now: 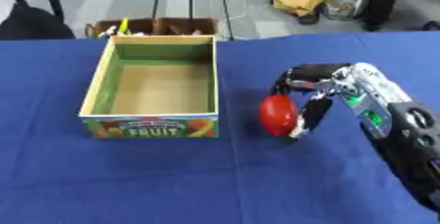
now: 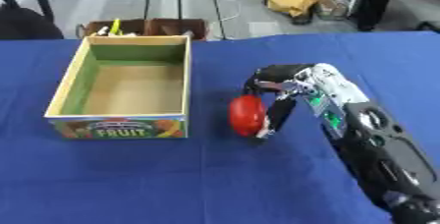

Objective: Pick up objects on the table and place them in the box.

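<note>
1. The right hand [image 1: 331, 90] is reaching in from the lower right, its fingers [image 1: 311, 112] curling round a red object [image 1: 278, 114]. A dark digit is hooking over the object's top and another is running down its right flank, so the hand is holding it.
2. The red object is sitting just right of the box [image 1: 99, 85], beside its near right corner, with a strip of blue bench [image 1: 172, 179] between them. Its long axis is standing roughly upright, taller than wide.
3. Whether the object is resting on the bench or hanging just clear of it, I cannot tell; its underside is merging with shadow.
4. The box is lying open and looking empty, its long axis running away from the robot and its "FRUIT" panel facing the camera. The opening is lying to the left of the held object and slightly farther off, so the coming move likely calls for lifting over the right wall and carrying leftward.
5. The left hand is not showing in either view, leaving the right hand as the only one near the work.
6. Hidden: the fingers are covering the object's right side and the palm is turning away. The object's exact kind is hard to make out: smooth, red, rounded.
</note>
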